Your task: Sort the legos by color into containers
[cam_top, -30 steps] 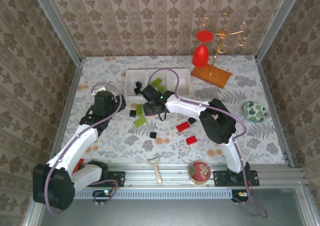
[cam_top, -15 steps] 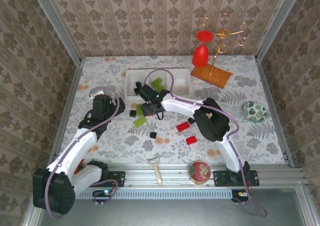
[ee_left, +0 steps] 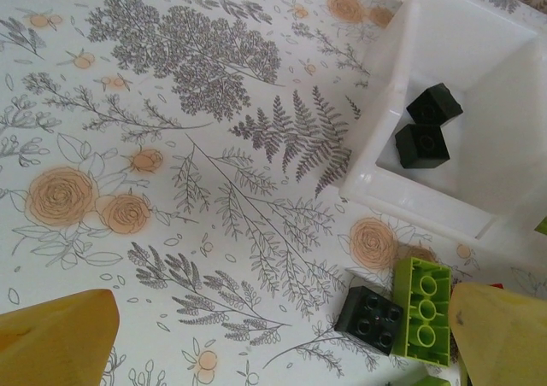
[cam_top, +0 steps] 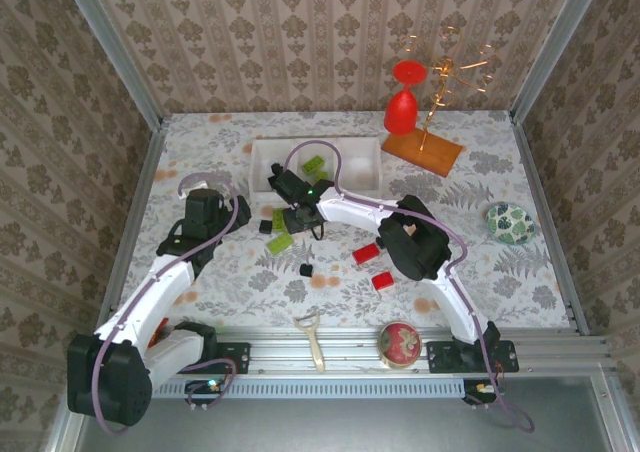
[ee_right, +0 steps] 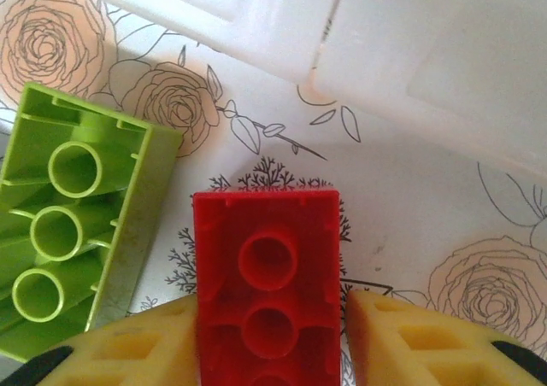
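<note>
Sorting is early: two black bricks (ee_left: 427, 125) in the bin (ee_left: 444, 36) ahead; right tool (ee_right: 269, 326) pinches a red brick (ee_right: 267, 258); left tool (ee_left: 282, 335) wide.

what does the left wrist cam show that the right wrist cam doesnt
Left wrist: two black bricks inside a white bin compartment, plus a black brick on the cloth beside a lime green brick.
Right wrist: a red brick, hollow side up, in the right gripper.
Both: the flowered cloth, a white bin wall, and a lime green brick lying hollow side up.
</note>
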Robot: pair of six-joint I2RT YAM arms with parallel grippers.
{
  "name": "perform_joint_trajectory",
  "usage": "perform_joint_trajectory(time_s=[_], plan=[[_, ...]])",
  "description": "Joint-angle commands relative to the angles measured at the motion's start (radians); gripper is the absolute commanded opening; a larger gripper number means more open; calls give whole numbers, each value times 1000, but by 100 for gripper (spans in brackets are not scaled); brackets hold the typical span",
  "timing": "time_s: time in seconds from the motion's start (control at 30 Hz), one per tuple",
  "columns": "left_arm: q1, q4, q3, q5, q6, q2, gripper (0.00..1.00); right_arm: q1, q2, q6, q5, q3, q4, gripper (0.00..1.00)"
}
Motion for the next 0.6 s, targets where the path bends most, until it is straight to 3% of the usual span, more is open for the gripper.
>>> perform_joint_trajectory(time_s=[0.0,0.27,0.57], plan=[[12,12,-12,22,-22,9,100,6,-13,6,-7,-28,-40,40],[17,18,-10,42,-28,18,100,7,-161,31,6,-176,-15,26],[19,25,-13,53,-38,18,100,-12,-400,45,80,-346,-14,24]])
